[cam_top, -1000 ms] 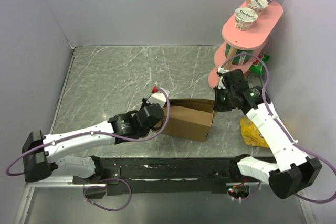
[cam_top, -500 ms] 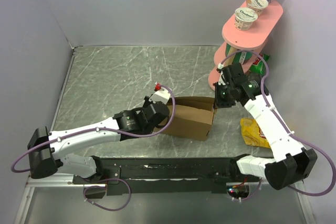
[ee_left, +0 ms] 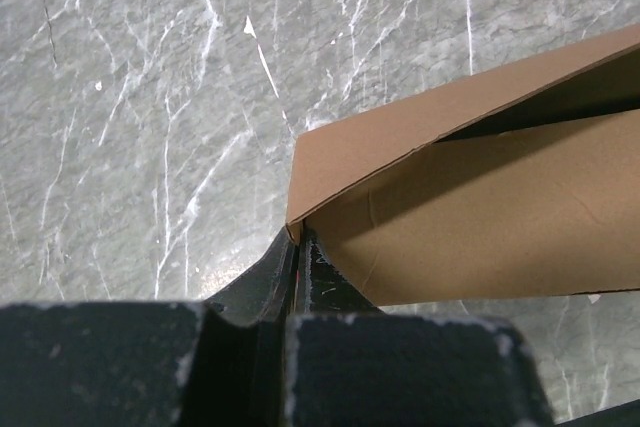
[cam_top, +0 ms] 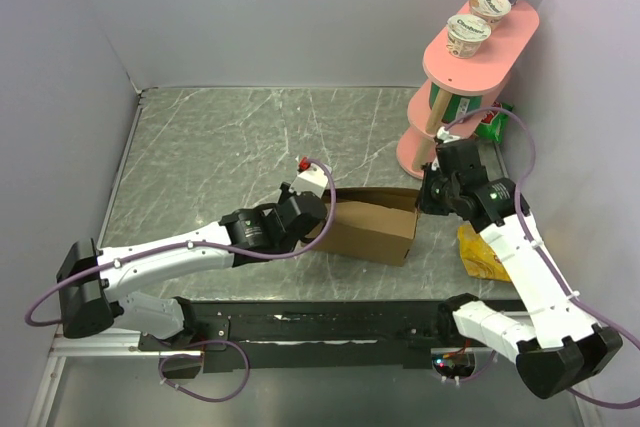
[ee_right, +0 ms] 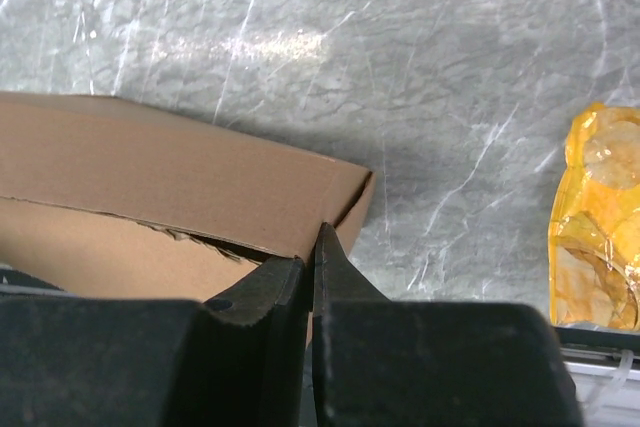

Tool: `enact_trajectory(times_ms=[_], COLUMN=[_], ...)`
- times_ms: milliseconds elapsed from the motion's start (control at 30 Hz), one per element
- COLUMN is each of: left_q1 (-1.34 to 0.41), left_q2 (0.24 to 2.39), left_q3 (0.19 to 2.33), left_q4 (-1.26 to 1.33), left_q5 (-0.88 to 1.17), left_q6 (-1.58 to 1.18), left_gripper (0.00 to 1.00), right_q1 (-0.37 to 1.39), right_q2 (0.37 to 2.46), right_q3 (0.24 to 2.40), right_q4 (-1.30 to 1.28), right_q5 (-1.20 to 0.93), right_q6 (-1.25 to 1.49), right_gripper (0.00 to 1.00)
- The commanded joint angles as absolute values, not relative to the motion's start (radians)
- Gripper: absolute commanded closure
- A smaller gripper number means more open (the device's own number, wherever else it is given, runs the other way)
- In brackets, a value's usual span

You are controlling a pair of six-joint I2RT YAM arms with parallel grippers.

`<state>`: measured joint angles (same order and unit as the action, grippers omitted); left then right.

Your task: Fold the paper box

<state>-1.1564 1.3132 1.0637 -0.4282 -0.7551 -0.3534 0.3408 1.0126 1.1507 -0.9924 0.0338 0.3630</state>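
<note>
The paper box (cam_top: pixel 368 229) is a shallow brown cardboard box held above the marble table, its lid partly raised. My left gripper (cam_top: pixel 318 211) is at the box's left end. In the left wrist view, that gripper (ee_left: pixel 297 239) is shut on the corner of a cardboard wall (ee_left: pixel 480 207). My right gripper (cam_top: pixel 424 199) is at the box's right end. In the right wrist view, it (ee_right: pixel 315 247) is shut on the edge of the box's side panel (ee_right: pixel 150 167) near the right corner.
A pink three-tier shelf (cam_top: pixel 482 45) with yogurt cups stands at the back right, with a green packet (cam_top: pixel 492 125) at its foot. A yellow snack packet (cam_top: pixel 483 253) (ee_right: pixel 600 217) lies just right of the box. Grey walls enclose the table.
Both arms have shifted to the right and the box has moved that way with them. The right gripper has also turned a little. Both grips have stayed closed.
</note>
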Motion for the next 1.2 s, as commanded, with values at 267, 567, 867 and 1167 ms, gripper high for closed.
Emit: enact_trajectory(times_ms=[267,567,867,1167], left_q1=[-1.187,-1.187,-1.187,-1.186], left_q2=[1.405,1.419,1.428,1.454], left_q3=[1.063,1.055,1.066,1.095], left_q4=[-0.492,-0.494,-0.511,-0.52], left_q5=[-0.545,-0.545,-0.561,-0.566], left_q6=[-0.368,-0.357,-0.35,-0.344], left_gripper=[0.99,0.99,0.99,0.99], right_q1=[0.364,0.36,0.339,0.304], right_q2=[1.049,1.163,1.209,1.23], right_q3=[1.238,1.368,1.422,1.459], right_q4=[-0.88,-0.979,-1.045,-1.083], right_q5=[-0.123,-0.132,-0.167,-0.201], right_q6=[0.427,0.347,0.299,0.265], right_gripper=[0.92,0.92,0.92,0.92])
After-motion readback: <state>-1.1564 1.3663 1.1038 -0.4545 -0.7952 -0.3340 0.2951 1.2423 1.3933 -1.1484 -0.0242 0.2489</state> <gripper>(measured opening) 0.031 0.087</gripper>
